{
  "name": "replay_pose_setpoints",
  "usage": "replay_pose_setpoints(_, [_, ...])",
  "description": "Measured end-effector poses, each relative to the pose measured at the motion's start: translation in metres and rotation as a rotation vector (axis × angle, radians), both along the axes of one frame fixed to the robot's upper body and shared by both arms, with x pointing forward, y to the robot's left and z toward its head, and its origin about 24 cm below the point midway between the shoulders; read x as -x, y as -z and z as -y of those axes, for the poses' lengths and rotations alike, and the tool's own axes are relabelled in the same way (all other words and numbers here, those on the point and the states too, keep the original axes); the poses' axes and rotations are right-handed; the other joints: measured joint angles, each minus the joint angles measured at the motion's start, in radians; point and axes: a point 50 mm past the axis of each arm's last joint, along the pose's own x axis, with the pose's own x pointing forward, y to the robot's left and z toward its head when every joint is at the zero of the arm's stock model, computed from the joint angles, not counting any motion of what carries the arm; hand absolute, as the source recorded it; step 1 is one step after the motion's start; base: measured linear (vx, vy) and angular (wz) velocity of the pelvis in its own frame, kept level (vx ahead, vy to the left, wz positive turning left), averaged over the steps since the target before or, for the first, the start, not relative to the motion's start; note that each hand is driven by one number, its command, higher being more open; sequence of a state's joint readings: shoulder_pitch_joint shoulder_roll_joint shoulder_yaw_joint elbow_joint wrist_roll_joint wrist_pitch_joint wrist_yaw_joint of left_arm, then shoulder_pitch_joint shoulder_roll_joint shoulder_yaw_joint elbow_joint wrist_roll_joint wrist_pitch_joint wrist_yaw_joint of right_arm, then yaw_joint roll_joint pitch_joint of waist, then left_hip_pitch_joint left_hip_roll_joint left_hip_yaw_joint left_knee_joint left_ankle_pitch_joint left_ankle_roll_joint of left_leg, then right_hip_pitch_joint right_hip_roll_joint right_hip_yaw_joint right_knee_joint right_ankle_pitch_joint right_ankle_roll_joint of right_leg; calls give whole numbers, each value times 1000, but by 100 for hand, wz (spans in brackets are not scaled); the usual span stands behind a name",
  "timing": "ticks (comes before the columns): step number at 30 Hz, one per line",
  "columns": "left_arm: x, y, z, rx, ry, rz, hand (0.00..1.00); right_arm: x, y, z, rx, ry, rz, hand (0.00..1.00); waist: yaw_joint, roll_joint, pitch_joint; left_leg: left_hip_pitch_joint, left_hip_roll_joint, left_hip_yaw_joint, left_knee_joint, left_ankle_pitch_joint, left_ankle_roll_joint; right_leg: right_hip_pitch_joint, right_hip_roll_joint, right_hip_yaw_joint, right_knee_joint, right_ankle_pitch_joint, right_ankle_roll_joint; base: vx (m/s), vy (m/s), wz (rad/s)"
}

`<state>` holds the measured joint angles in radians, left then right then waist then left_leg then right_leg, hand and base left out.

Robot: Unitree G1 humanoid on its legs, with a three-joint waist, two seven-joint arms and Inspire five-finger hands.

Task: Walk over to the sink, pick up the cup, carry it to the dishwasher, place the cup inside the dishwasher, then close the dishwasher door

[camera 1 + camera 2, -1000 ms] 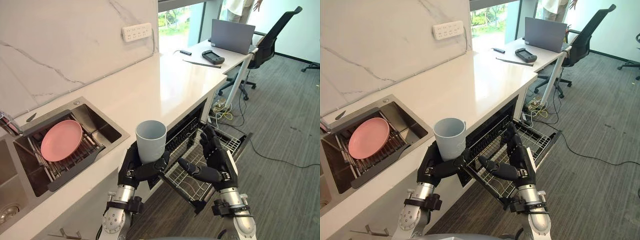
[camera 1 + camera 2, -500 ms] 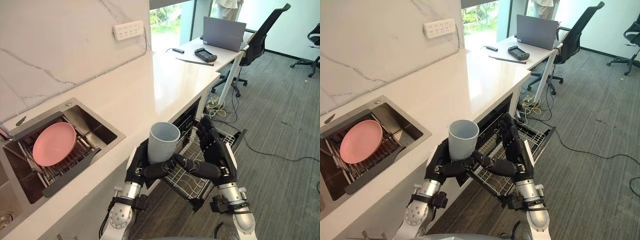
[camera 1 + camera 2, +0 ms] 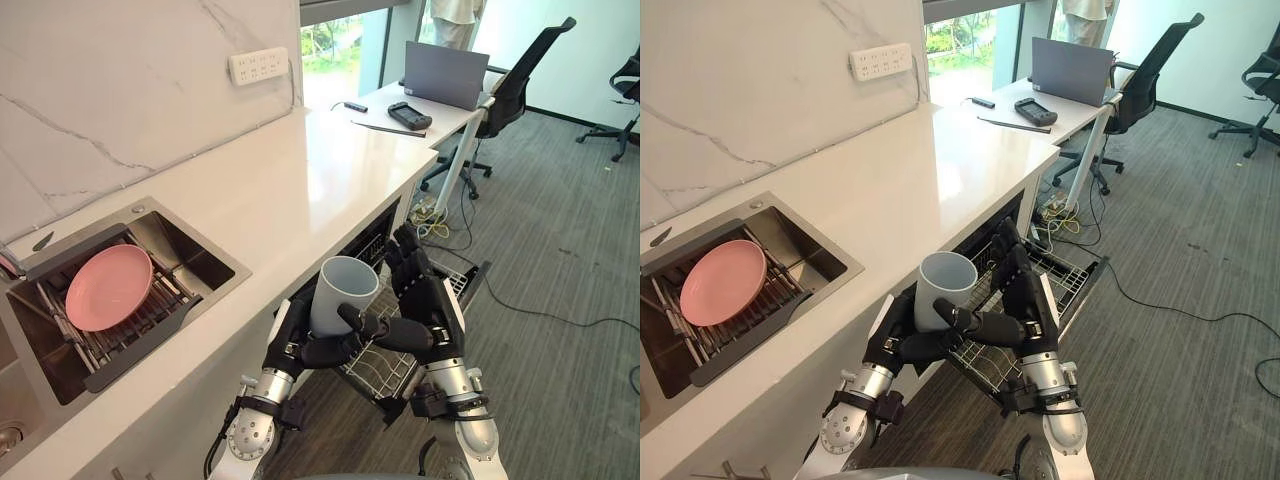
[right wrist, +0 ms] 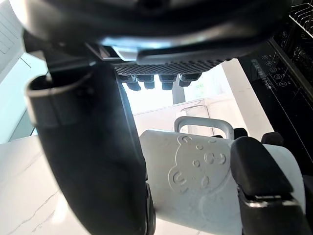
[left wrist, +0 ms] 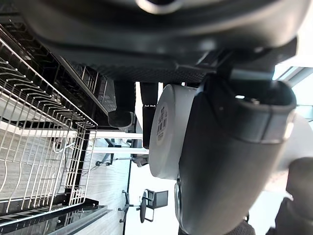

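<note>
Left eye: left hand (image 3: 297, 346) fingers gripping cup (image 3: 342, 293) upright, hovering above dishwasher rack (image 3: 372, 368) edge. Right eye: right hand (image 3: 1026, 308) fingers straight, bracing cup over rack. Left wrist: rack lying beside cup. Right wrist: thumb resting against cup. Worry: cup snagging rack wires, tipping on release.

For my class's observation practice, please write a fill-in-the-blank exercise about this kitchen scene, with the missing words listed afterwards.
1. The left hand is curled round the ____.
2. The plate lying in the sink is ____ in colour.
3. The wire rack of the dishwasher is pulled ____.

Missing words: cup; pink; out.
</note>
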<state>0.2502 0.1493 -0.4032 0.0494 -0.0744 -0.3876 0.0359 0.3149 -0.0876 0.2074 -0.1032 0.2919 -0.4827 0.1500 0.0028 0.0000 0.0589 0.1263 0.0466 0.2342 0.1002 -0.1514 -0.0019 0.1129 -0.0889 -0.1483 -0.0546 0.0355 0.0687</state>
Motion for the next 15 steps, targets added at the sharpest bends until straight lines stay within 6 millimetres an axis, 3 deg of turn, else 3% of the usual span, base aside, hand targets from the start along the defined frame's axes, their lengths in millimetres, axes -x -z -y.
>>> replay_pose_setpoints(11, [4,-1,10,-26,71,13,0,-1,7,-7,1,-39,-76,100,0,-5,-4,6,-2,-3,-1,2,1,8,-2,-4,-1,1,0,0,0,0])
replay_pose_setpoints(12, [4,-1,11,-25,76,14,0,-1,8,-8,4,-50,-84,0,-1,-5,-4,6,-1,-4,-1,2,1,9,-2,-4,-1,1,0,0,0,0])
replay_pose_setpoints(15, [4,-2,11,-27,79,20,0,-1,9,-10,6,-68,-93,0,-1,-6,-4,7,-1,-4,-1,3,1,10,-2,-6,-1,1,0,0,0,0])
